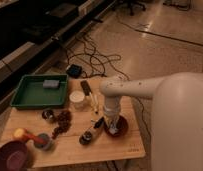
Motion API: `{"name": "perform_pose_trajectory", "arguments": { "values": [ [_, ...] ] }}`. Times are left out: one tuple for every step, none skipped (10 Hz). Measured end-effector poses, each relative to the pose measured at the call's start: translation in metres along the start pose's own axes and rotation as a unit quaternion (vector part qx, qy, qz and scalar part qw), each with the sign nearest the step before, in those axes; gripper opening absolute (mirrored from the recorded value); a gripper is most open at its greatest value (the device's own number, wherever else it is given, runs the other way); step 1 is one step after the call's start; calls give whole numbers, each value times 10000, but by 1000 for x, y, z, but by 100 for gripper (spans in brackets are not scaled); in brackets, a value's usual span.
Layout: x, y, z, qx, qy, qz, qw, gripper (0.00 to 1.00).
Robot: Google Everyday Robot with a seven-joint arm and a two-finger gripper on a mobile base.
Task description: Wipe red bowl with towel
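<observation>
The red bowl (121, 126) sits on the wooden table (70, 145) near its right front part, small and round with a dark inside. My gripper (112, 128) reaches straight down into it from the white arm (140, 89). A pale bit of towel (113, 131) shows at the gripper's tip inside the bowl. The wrist covers much of the bowl's left half.
A green tray (30, 92) with a grey block stands at the back left. A white cup (77, 99), dark bar (86, 88), black tool (92, 129), brown clusters (61, 121), small dishes and a maroon bowl (12, 156) lie across the table. Cables run on the floor behind.
</observation>
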Motion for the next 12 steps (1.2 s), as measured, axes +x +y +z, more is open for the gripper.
{"name": "perform_pose_trajectory", "arguments": {
  "values": [
    [10,8,-2,-106,3,-126,9999,0],
    [20,12,-3,-171,-2,-214,9996,0],
    [26,17,-5,-199,-14,-295,9994,0],
    [32,22,-6,-214,-2,-377,9991,0],
    [38,22,-6,-219,29,-394,9990,0],
    [42,20,-6,-217,61,-390,9990,0],
    [49,16,-2,-205,133,-385,9990,0],
    [55,11,1,-208,177,-371,9989,0],
    [59,2,4,-200,213,-323,9991,0],
    [63,-8,5,-195,234,-256,9992,0],
    [63,-10,5,-192,242,-246,9992,0],
    [62,-16,5,-178,238,-211,9993,0]
  ]
}}
